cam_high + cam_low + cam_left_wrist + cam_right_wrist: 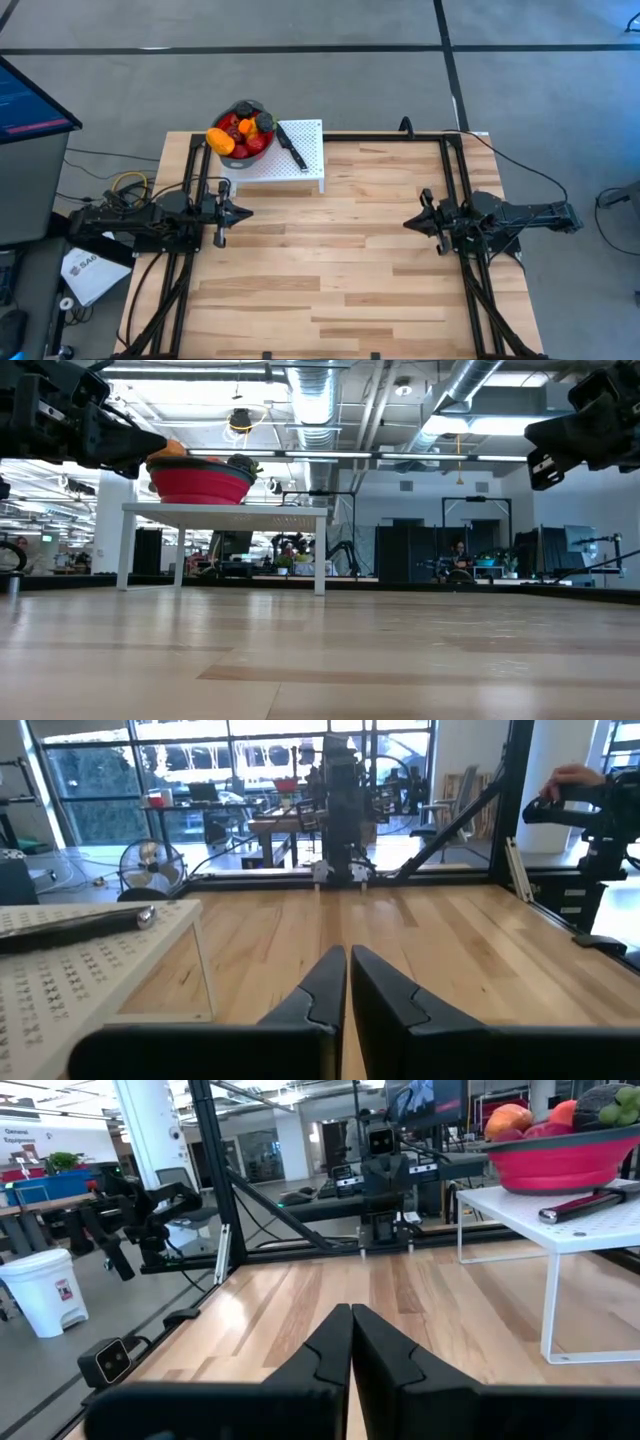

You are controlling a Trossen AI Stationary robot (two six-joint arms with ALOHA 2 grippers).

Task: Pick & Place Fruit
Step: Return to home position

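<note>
1. Where the white shelf stands at the far edge of the wooden surface, on the left arm's half, the fruit lies heaped in the red bowl on top of it.
2. Within the heap, an orange-yellow piece sits against the bowl's rim on the side toward the left arm. Red pieces fill the middle, and a dark cluster lies on the side toward the knife.
3. In the low view the heap rises above the bowl's rim, and the shelf's legs lift the bowl well off the boards.
4. The knife lies flat on the shelf just beside the bowl, on the side toward the right arm. Whether it touches the bowl cannot be told.
5. The left pincer hangs over the surface just in front of the shelf and points toward the middle. Its fingers are clenched together with only a thin seam between them, and they grip nothing.
6. The right pincer faces it from the other side, well apart from the shelf and the fruit. Its fingers are likewise pressed together on nothing.
7. Both arms show high in the low view, at about the bowl's height, with bare boards beneath them.
</note>
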